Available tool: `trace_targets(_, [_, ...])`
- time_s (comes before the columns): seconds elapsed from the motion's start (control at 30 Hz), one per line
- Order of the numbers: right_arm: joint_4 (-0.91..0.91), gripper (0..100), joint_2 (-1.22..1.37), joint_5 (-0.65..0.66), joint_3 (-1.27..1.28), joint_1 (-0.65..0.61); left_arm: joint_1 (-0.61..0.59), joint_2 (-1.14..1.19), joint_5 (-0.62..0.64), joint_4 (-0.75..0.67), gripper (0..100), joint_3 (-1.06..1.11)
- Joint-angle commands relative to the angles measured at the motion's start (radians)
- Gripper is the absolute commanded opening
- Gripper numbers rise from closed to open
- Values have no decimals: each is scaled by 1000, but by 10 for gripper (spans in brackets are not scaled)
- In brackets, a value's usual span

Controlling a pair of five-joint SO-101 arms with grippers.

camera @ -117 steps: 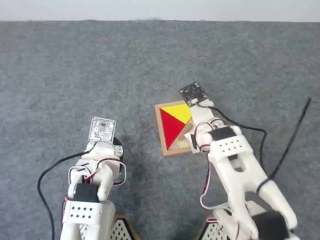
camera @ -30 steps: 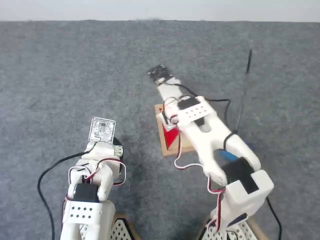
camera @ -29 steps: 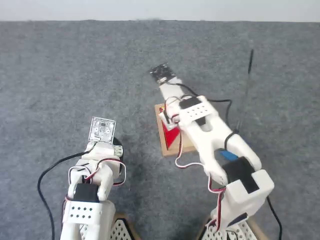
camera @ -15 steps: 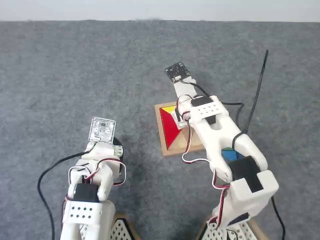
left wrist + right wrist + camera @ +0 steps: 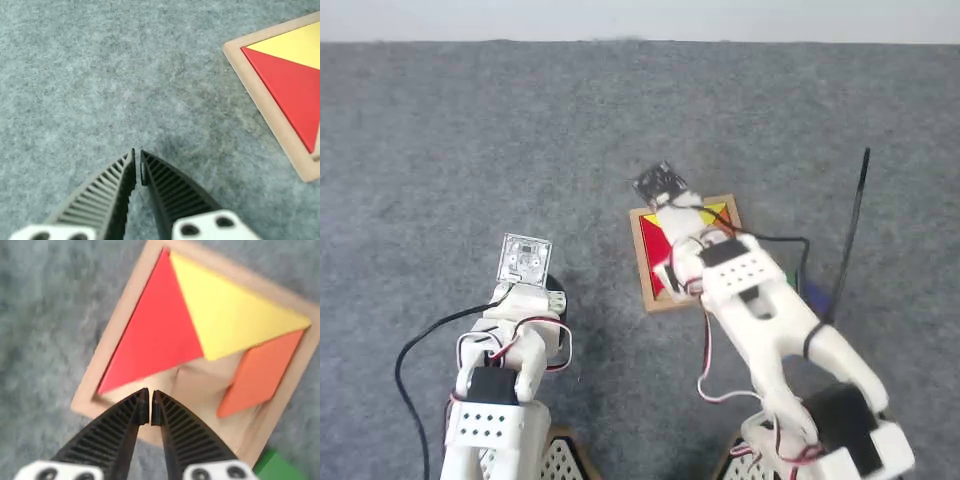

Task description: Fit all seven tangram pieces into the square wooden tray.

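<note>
A square wooden tray [image 5: 645, 285] lies on the grey carpeted table [image 5: 470, 130], a little right of the middle. Three pieces sit in it. A large red triangle [image 5: 155, 340] lies along the tray's left wall. A large yellow triangle [image 5: 225, 315] lies along the far wall, the two meeting edge to edge from the far-left corner. An orange parallelogram [image 5: 257, 372] lies against the right wall, touching the yellow triangle. The rest of the tray floor is bare wood [image 5: 195, 385].

The right arm [image 5: 760, 310] reaches from the near right over the tray. The right gripper [image 5: 150, 401] hangs above the tray's near-left part, just beside the red triangle's near point. Its jaws are together with nothing between them; whether the tips touch the wood cannot be told.

A green piece [image 5: 275, 467] lies on the table just outside the tray's near-right corner.

The left arm [image 5: 505, 370] stands at the near left, well apart from the tray. The left gripper [image 5: 137, 156] points down at bare carpet, jaws closed and empty — the tray's near-left corner lies off to its right.
</note>
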Motion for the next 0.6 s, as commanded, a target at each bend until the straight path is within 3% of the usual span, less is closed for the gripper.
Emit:
trace_targets(0.0, [-2,45,-61,21,17,-7,-5,-12,8,8,15,-8])
trace_targets(0.57, [-42,47,82,44,-25,27,-5,-12,8,8,15,-8])
